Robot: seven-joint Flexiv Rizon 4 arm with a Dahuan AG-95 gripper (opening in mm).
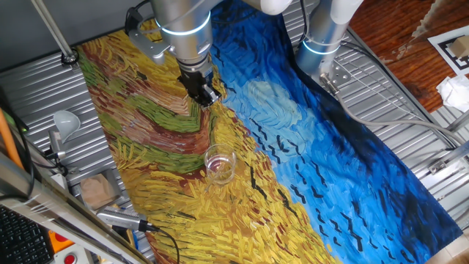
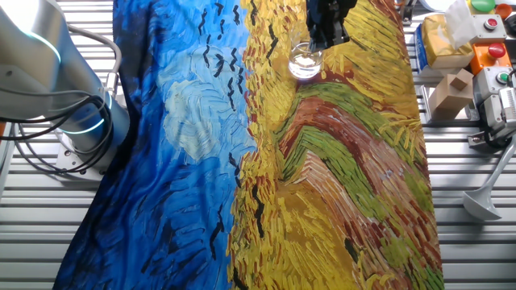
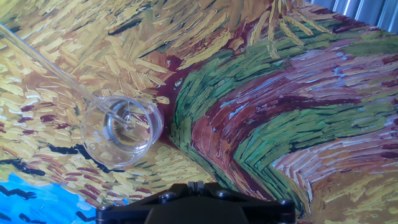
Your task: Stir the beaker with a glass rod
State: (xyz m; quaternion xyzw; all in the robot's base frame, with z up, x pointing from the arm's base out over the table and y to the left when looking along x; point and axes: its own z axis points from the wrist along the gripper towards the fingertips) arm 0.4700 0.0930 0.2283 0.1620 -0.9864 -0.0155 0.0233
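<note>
Beaker [image 3: 120, 131] upright on painted cloth [image 3: 261, 112], glass rod [image 3: 56, 71] inside.

A robot lab bench: a ribbed metal table [image 1: 410, 110] under a painted cloth [image 1: 308, 169], red and green buttons [image 2: 492, 40] at two o'clock, cables [image 2: 40, 129] at nine.

The glass rod [image 3: 43, 62] runs off the frame's left edge; claw [image 1: 206, 93] fingertips indistinct
</note>
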